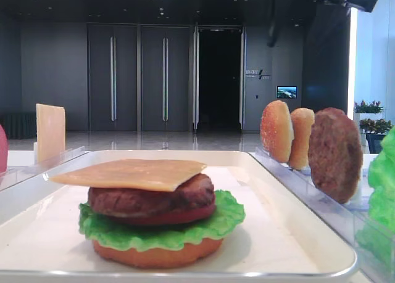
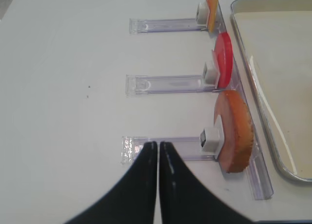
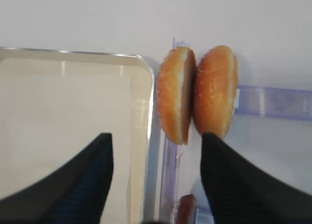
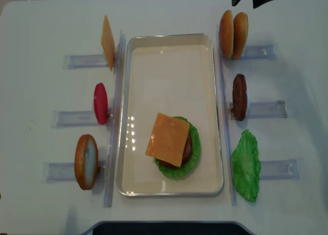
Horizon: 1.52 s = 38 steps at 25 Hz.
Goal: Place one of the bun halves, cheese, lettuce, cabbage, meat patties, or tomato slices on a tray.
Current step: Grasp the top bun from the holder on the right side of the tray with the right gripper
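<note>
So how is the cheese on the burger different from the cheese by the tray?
The cheese on the burger lies flat on top of the patty, inside the tray. The other cheese slice stands on edge in a clear rack outside the tray. Both are thin, tan-yellow squares.

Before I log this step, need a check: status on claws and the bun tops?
Left claw shut, empty, over rack. Right claw open, above the two bun tops, both upright in their rack. Stack on tray lacks a top. Nothing blocking.
</note>
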{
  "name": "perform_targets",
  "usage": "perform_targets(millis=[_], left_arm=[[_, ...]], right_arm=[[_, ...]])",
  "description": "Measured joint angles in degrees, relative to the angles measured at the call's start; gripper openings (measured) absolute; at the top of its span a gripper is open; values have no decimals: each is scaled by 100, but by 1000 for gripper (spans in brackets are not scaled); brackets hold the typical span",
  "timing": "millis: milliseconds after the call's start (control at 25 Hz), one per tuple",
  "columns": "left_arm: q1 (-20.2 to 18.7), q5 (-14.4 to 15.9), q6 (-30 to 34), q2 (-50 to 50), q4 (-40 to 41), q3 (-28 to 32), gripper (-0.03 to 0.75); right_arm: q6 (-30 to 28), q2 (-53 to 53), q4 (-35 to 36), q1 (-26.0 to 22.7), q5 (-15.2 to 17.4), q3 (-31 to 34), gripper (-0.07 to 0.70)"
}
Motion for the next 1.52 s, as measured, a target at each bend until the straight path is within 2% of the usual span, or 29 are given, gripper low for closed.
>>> perform_targets(millis=[200, 720, 1200, 1520], left_arm=[[0, 0, 0, 0, 0, 0, 0], [0, 0, 0, 0, 0, 0, 0], [0, 0, 0, 0, 0, 0, 0], [0, 0, 0, 0, 0, 0, 0]], right_arm=[[79, 72, 20, 186, -214, 0, 411], [32, 682, 42, 192, -282, -1, 411], [7, 974, 0, 192, -593, -1, 411], [-30, 1174, -2, 192, -618, -1, 411]])
